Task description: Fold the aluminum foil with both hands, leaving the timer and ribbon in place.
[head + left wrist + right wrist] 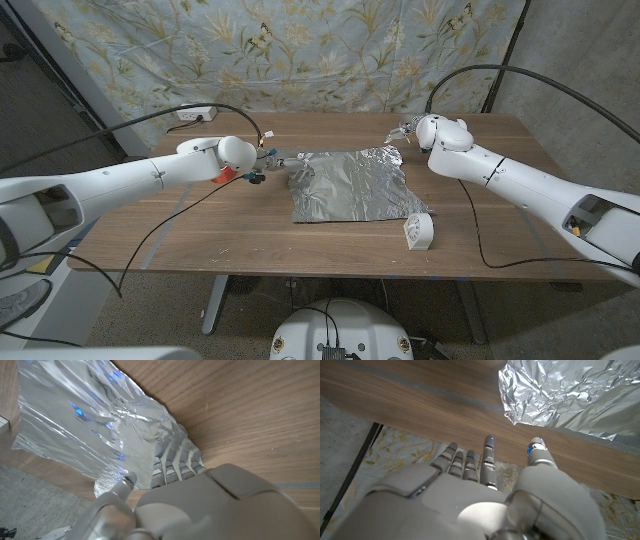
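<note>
1. Crinkled foil (352, 186) lies spread on the wooden table (200, 235), roughly at its middle, with its far edge bunched up.
2. At the foil's far left corner, the left hand (262, 158) has its fingers (172, 462) on the crumpled foil edge. The wrist view shows them laid on the foil with the thumb alongside, but they do not pinch it.
3. Beyond the foil's far right corner, the right hand (408, 128) hangs with fingers (489, 455) apart, holding nothing; its wrist view shows the foil corner (520, 407) just ahead and untouched.
4. A white timer (418, 232) stands at the foil's near right corner, touching or resting on it.
5. A small red thing (227, 174), possibly the ribbon, shows just left of the foil beside the left hand; it is too small to be sure.
6. Risk, as I judge it: lifting one side alone would skew or tear the thin sheet, since only the left hand is at it.
7. Dragging the foil could tip or shift the timer, because it sits at that corner.
8. A sweeping left wrist might nudge the red thing.
9. No containers are visible on the table.
</note>
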